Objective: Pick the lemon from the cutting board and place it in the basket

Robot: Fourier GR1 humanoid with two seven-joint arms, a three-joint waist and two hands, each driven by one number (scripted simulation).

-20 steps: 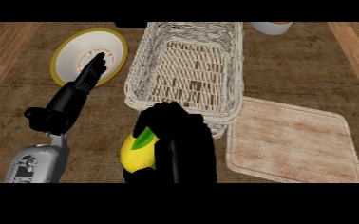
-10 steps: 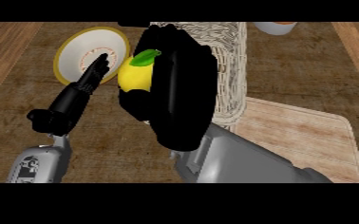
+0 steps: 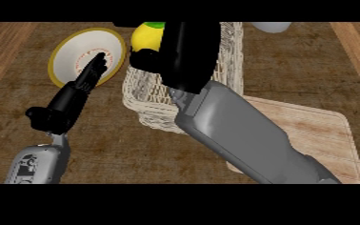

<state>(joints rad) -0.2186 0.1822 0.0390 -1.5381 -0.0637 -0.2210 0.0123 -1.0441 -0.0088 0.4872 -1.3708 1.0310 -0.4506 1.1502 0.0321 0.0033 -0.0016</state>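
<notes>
Right hand point(image 3: 184, 52) is curled around the lemon point(image 3: 147, 35), held over the basket point(image 3: 151, 106) near its far-left rim, so opening here risks it clipping the rim and rolling toward the plate point(image 3: 70, 59).

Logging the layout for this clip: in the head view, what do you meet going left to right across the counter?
Left hand → plate → lemon held in the right hand → basket → cutting board.
</notes>
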